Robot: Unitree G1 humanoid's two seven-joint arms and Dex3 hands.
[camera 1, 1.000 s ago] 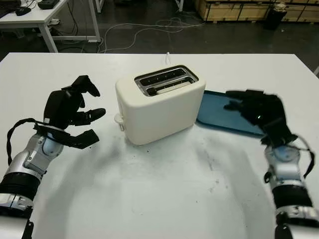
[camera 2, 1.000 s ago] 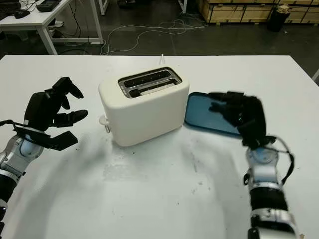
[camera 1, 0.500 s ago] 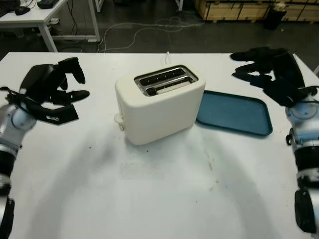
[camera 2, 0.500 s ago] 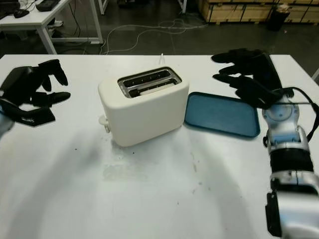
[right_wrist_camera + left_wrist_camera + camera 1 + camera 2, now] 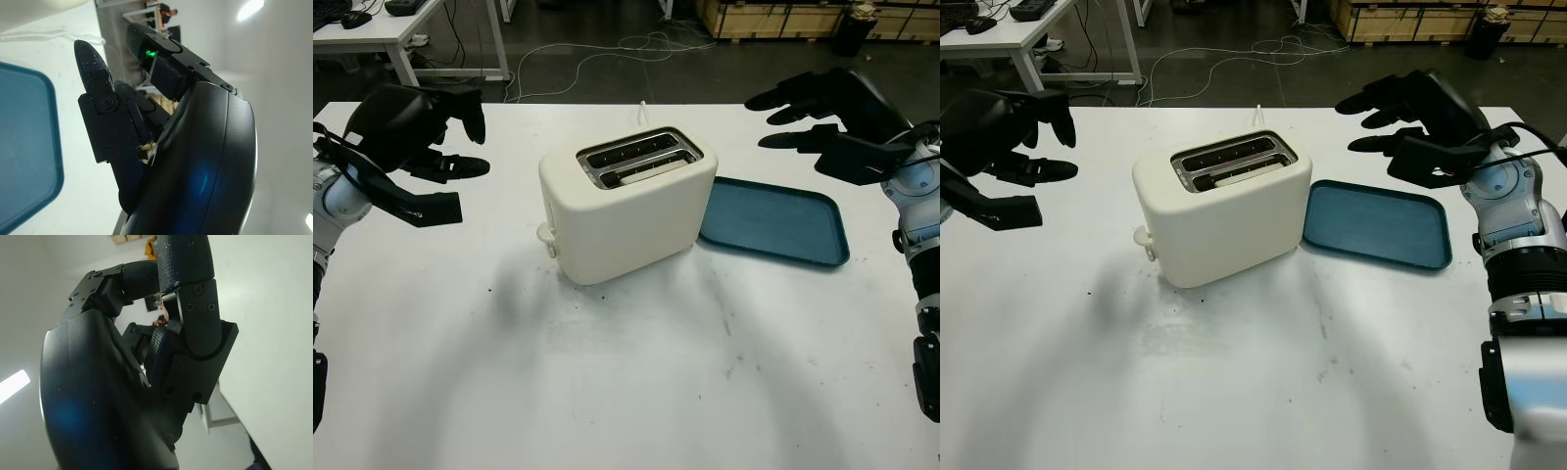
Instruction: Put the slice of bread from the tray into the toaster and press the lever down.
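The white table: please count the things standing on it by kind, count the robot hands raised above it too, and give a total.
Toaster: 1
Blue tray, no bread seen on it: 1
Robot hands, both open and above the table: 2, the left hand beyond the toaster's lever side, the right hand over the tray's far edge
Total: 4

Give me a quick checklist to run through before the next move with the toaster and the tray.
1. Bread on the blue tray: not ok, the tray holds no slice.
2. Bread in the toaster slots: ok, a pale slice shows in the near slot.
3. Toaster lever pressed: cannot tell; it sits low on the side wall.
4. Left hand free: ok, open, raised left of the toaster.
5. Right hand free: ok, open, raised beyond the tray.
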